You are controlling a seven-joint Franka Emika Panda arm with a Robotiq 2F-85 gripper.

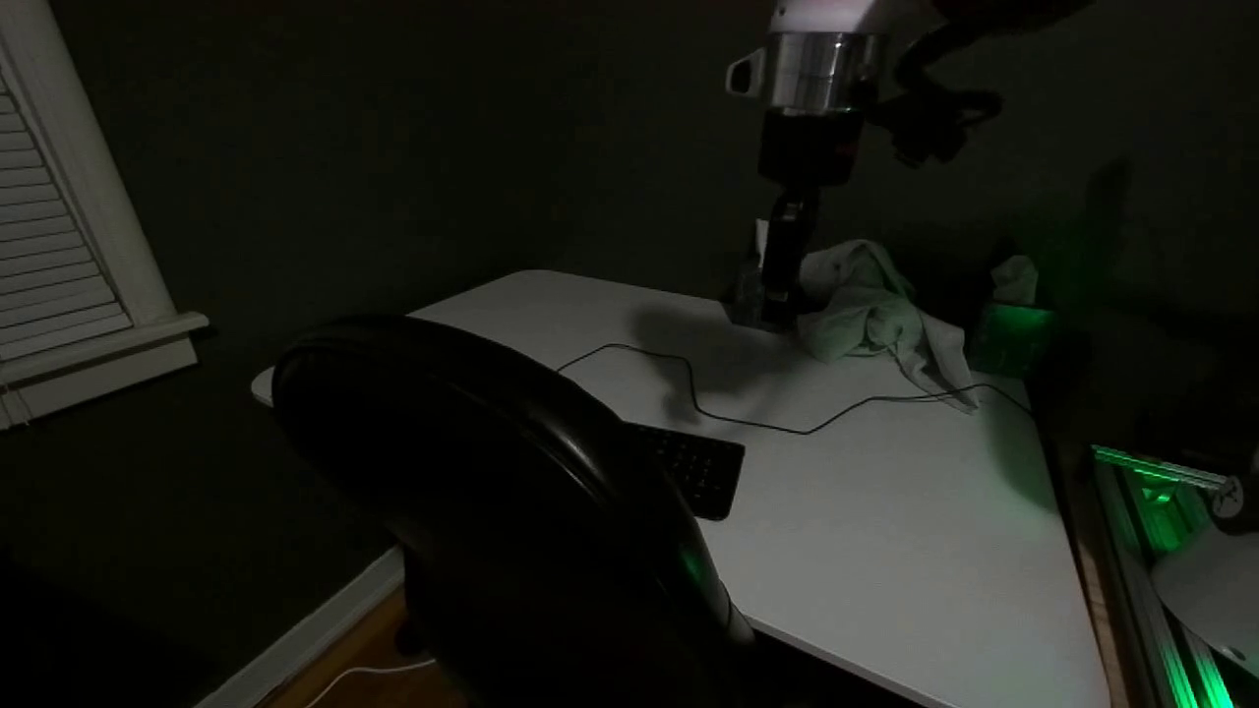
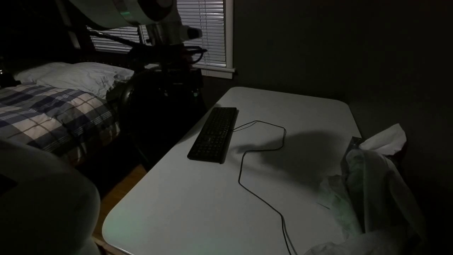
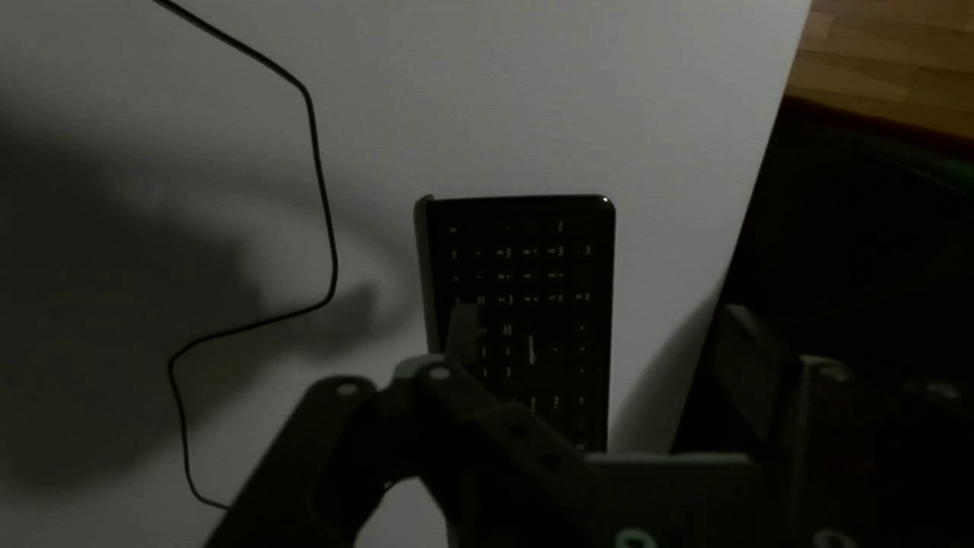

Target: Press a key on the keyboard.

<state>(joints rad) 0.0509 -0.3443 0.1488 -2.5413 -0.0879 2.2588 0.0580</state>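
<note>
"Lying along one long edge of the desk [image 2: 191,205], the keyboard [image 2: 214,136] looks set out for a typist. Is that your reading?"

"It is. The chair [image 1: 472,472] stands at that edge, and the cable [image 2: 263,150] leaves the long side facing away from it, so hands would meet keys [image 3: 533,350], not cord. What looks like the number pad [image 3: 517,266] sits at a sitter's right. (It isn't quite square: in the wrist view the edge slants in towards the keyboard, away from that end.)"

"And the gripper [image 3: 603,339]?"

"Spread wide, nothing between its fingers [image 3: 463,335]. It hangs in the air, touching neither keyboard nor desk. From the wrist one finger crosses the keys and the other falls past the edge, though how high it is I can't tell."

"Why spread, if the job is a press?"

"My guess is that the press hasn't been prepared. Brought together, the fingers would make one blunt tip; spread, one could strike while the other dips beyond the edge. I'd close them first, then come down over the number pad."

"And the pale cloth [image 1: 866,324]?"

"Bundled at the opposite edge, towards a corner, perhaps parked there to leave the keys free."
</note>
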